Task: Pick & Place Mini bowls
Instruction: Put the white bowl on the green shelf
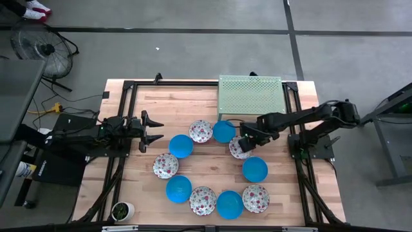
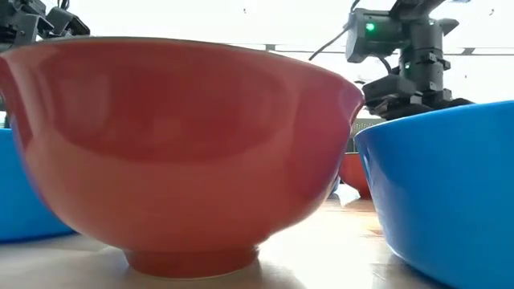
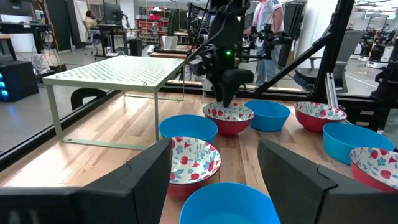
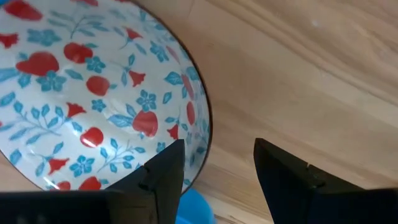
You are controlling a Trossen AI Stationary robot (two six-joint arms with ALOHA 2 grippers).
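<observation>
A wooden desk (image 1: 212, 164) seen from above carries ten mini bowls laid out in a ring, blue bowls alternating with floral ones. Going round: a floral bowl (image 1: 201, 131) at the far side, a blue bowl (image 1: 224, 131) just beside it, then the floral bowl (image 1: 239, 149) under the right arm, a blue bowl (image 1: 255, 169), a floral bowl (image 1: 255, 198), a blue bowl (image 1: 230, 204), a floral bowl (image 1: 203, 200), a blue bowl (image 1: 178, 189), a floral bowl (image 1: 165, 165) and a blue bowl (image 1: 181, 145).

The right claw (image 1: 243, 141) hangs over the rim of that floral bowl, fingers spread, gripping nothing. In its wrist view the bowl (image 4: 93, 93) fills about the left half of the picture, white inside with red flowers and blue leaves, its rim passing by the fingers (image 4: 161, 177).

The left claw (image 1: 153, 130) waits at the left of the ring, spread wide and empty, pointing toward the bowls.

A pale green perforated rack (image 1: 251, 95) stands at the far edge of the desk, near the right arm. A small white cup with a green plant (image 1: 121, 211) sits at the near left corner, well apart from the ring.
</observation>
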